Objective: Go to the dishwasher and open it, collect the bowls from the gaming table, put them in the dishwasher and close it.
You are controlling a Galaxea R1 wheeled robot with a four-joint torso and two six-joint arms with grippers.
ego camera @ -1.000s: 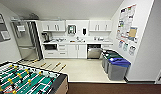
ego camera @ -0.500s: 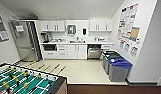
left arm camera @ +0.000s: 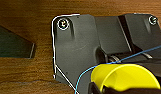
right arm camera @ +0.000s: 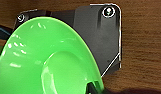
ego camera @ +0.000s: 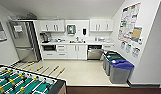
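Note:
The dishwasher stands under the counter at the far wall, right of the white cabinets; a dark gap shows above its steel front. In the left wrist view my left gripper is shut on the rim of the small yellow bowl, over wood-brown flooring. Filling much of the right wrist view is the wide lime-green bowl, with my right gripper shut on its rim. The gaming table is in view.
A green-field foosball table fills the near left corner, its rod handles reaching over the pale floor. A blue-lidded bin and two darker bins line the right wall. A tall steel fridge stands at the left.
The head view has shifted only slightly. Nothing in the kitchen has moved.

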